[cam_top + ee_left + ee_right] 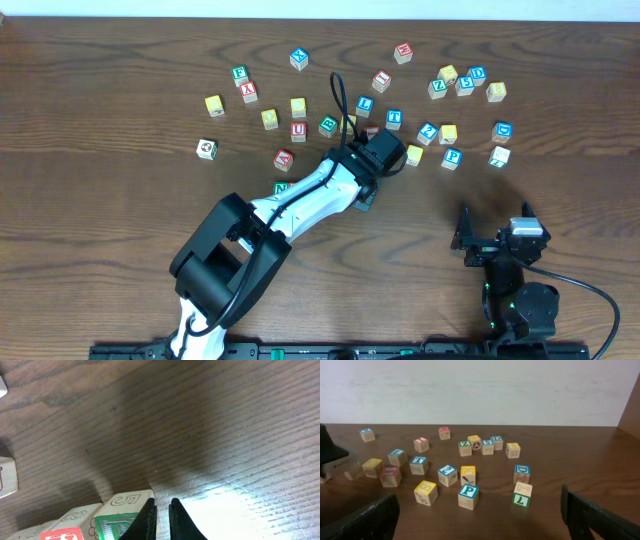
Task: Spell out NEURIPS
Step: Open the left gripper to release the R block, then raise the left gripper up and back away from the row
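Left end effector (162, 510) nearly closed beside a green-faced cube (117, 527), hidden overhead.

The surface (100, 200) is dark brown wood with streaked grain. The P cube (468, 496) shows a white letter on blue; just right of it, the L cube (522, 495) shows green. The left arm (300, 205) is white and black; its pincer (162, 520) is black.

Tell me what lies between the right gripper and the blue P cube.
Nothing: only bare table separates the open right gripper from the blue P cube, clearest in the overhead view.
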Robot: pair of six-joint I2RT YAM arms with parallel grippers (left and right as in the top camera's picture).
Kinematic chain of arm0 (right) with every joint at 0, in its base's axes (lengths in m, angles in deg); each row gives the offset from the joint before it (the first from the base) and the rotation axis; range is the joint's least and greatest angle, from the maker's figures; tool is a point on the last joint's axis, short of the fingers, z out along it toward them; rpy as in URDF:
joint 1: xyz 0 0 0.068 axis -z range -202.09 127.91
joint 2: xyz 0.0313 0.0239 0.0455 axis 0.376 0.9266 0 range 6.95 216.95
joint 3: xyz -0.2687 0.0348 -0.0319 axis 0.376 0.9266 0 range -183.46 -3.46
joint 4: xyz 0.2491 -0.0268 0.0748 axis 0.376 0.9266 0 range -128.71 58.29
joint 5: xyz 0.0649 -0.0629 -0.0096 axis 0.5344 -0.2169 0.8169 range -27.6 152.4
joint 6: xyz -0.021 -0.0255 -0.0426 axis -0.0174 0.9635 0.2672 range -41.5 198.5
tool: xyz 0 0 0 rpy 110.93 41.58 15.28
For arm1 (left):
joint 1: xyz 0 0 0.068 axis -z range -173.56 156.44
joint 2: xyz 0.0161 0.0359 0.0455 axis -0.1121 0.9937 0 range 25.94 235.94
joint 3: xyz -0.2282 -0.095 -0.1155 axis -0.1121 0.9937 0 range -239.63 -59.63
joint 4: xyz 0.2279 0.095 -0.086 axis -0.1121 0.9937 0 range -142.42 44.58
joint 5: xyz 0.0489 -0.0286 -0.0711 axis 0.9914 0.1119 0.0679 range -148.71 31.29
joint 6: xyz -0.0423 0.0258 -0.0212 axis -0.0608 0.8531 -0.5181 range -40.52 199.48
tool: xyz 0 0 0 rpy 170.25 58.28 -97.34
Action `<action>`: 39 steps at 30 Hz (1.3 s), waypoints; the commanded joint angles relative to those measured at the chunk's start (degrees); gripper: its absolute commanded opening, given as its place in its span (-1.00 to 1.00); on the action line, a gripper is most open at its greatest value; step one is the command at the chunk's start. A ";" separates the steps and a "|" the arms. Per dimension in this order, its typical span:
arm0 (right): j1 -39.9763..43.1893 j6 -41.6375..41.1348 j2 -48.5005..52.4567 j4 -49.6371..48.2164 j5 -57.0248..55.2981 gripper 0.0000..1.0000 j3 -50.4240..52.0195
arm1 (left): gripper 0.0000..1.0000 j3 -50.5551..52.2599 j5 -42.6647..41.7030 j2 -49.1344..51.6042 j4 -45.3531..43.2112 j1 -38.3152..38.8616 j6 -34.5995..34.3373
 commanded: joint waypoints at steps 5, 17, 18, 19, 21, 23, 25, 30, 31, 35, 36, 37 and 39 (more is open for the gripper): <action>0.42 0.46 -0.09 0.22 0.11 0.99 0.09 | -0.81 -0.94 0.79 0.00 0.13 -0.31 0.55; 0.42 0.46 -0.09 0.20 0.11 0.99 0.09 | -0.81 -0.94 2.75 0.00 0.11 -0.31 0.31; 0.42 0.46 -0.09 0.22 0.11 0.99 0.09 | -0.83 -0.94 2.75 0.00 0.11 -0.31 0.28; 0.42 0.46 -0.09 0.22 0.11 0.99 0.09 | -0.83 -0.94 2.75 0.00 0.11 -0.31 0.28; 0.42 0.46 -0.09 0.22 0.09 0.98 0.09 | -0.83 -0.94 2.78 0.00 0.11 -0.31 0.31; 0.42 0.46 -0.09 0.22 0.11 0.98 0.09 | -0.83 -0.94 3.37 0.00 0.13 -0.31 0.26; 0.42 0.46 -0.09 0.22 0.11 0.98 0.09 | -0.83 -0.94 3.39 0.00 0.13 -0.33 0.26; 0.42 0.46 -0.09 0.22 0.11 0.99 0.09 | -0.83 -0.94 3.39 0.00 0.33 -0.72 0.31; 0.42 0.46 -0.09 0.22 0.11 0.99 0.09 | -0.83 -0.94 3.37 0.00 0.39 -0.92 0.33; 0.42 0.46 -0.09 0.22 0.11 0.98 0.09 | -0.83 -0.94 3.32 0.00 0.96 -1.73 0.33; 0.42 0.46 -0.09 0.22 0.11 0.99 0.09 | -0.83 -0.94 3.30 0.00 1.18 -1.75 0.33; 0.42 0.46 -0.09 0.22 0.11 0.98 0.09 | -0.83 -0.94 3.32 0.00 1.29 -1.73 0.33; 0.42 0.46 -0.09 0.22 0.11 0.99 0.09 | -0.83 -0.94 3.04 0.00 1.46 -1.73 0.31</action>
